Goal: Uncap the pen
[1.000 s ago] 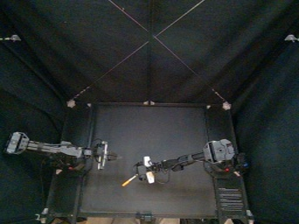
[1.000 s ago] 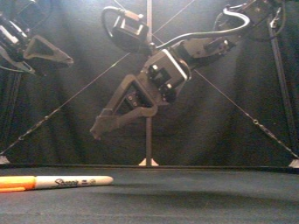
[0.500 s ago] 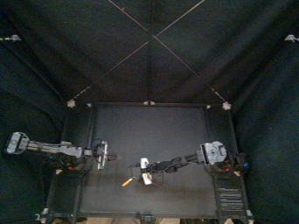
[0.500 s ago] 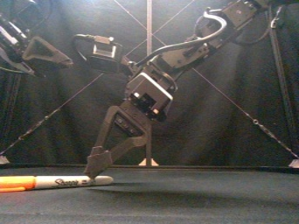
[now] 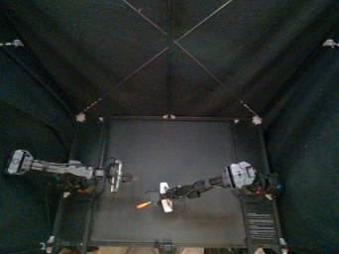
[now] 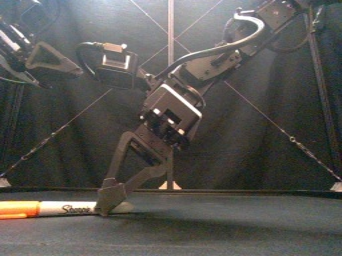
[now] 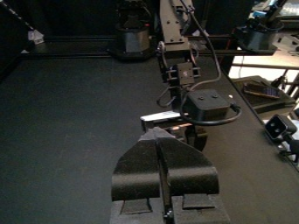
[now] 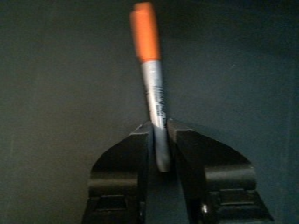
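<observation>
A marker pen (image 6: 67, 208) lies flat on the black table near its front left, with a white body and an orange cap (image 6: 16, 211). In the top view the pen (image 5: 143, 205) sits just left of my right gripper (image 5: 161, 200). My right gripper (image 6: 114, 206) has come down to the table and closed around the white end of the pen (image 8: 153, 96), the orange cap (image 8: 142, 31) pointing away from the jaws. My left gripper (image 5: 115, 176) hovers to the left above the table, shut and holding nothing (image 7: 167, 133).
The right arm (image 7: 176, 61) reaches in from the right to about the middle of the table. Black curtains close in the back and sides. The table's front edge (image 5: 159, 242) is close in front of the pen.
My right gripper dropped from above the table down onto the pen's white end and closed around it. The left arm stayed put.
</observation>
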